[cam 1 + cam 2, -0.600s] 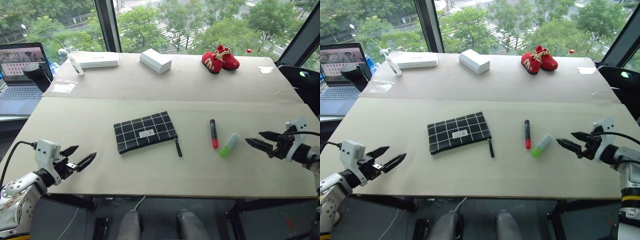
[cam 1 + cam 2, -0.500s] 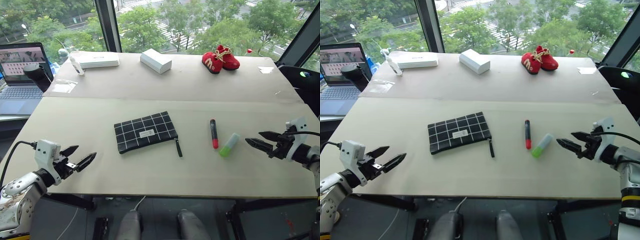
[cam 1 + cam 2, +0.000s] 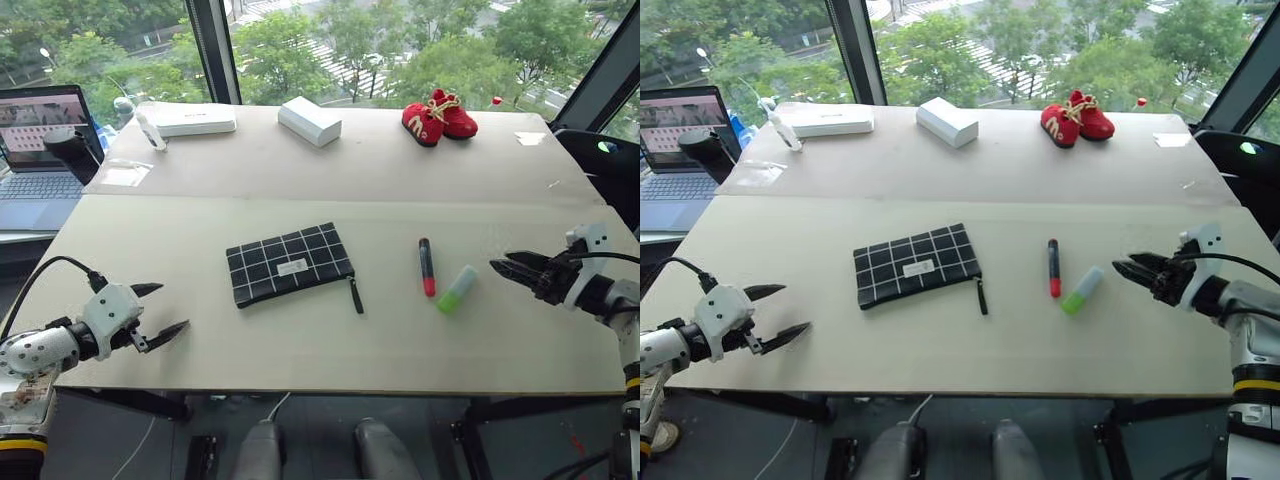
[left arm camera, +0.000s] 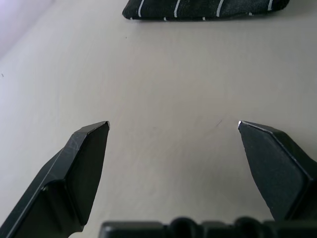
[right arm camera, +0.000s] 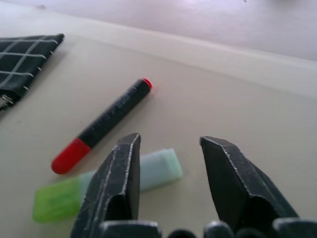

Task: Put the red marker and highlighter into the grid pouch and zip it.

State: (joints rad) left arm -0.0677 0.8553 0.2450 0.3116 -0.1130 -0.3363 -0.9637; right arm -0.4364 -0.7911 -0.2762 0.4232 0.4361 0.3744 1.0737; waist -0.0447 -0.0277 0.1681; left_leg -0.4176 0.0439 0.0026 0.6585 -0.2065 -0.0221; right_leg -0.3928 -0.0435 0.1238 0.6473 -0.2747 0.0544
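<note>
The grid pouch (image 3: 290,265) lies flat at the table's middle, its black pull strap pointing toward me. The red marker lies just right of it, red cap toward me. The light-green highlighter (image 3: 458,289) rests beside the marker, further right. My right gripper (image 3: 501,264) hovers just right of the highlighter, pointing at it, open by a narrow gap with nothing between the fingers. The right wrist view looks over the highlighter (image 5: 153,171) and the marker (image 5: 106,124). My left gripper (image 3: 170,308) stands wide open near the front left edge, well short of the pouch (image 4: 208,9).
A pair of red baby shoes (image 3: 440,115) and two white boxes (image 3: 310,120) (image 3: 195,120) sit along the far side of the table. A laptop (image 3: 45,130) and a black object (image 3: 75,150) stand at the far left.
My right gripper has shifted slightly toward the highlighter and its fingers have come closer together. My left gripper has rolled and edged a little toward the pouch. The objects have not moved.
</note>
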